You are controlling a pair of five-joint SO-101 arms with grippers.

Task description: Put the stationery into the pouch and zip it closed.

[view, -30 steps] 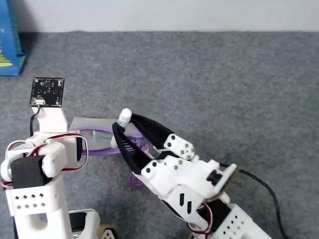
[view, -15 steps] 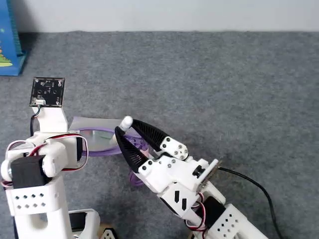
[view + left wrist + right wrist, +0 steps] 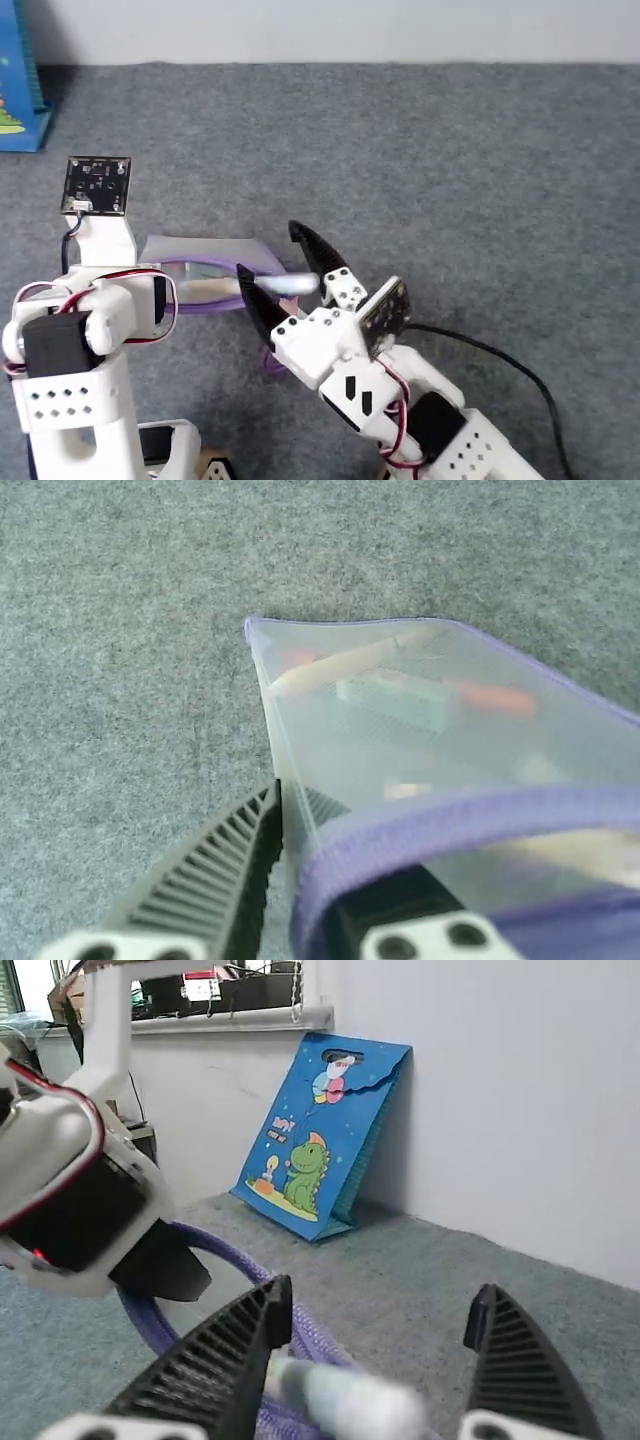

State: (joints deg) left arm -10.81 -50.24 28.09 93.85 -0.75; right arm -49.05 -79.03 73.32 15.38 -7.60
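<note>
Pouch (image 3: pixel 213 254) partly behind left arm (image 3: pixel 85 330); white item (image 3: pixel 350 1405) btwn right jaws blurred, cut off by pic edge.

pouch (image 3: pixel 203 249): clear, purple zip, mouth open | pencil (image 3: pixel 335 664), eraser (image 3: pixel 392 700) inside | white pen (image 3: pixel 285 284) at mouth

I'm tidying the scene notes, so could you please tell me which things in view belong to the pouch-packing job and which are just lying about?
Part of the job:
- pouch
- pencil, green eraser and orange item inside it
- white pen between the right arm's jaws

Just lying about:
- blue gift bag
</note>
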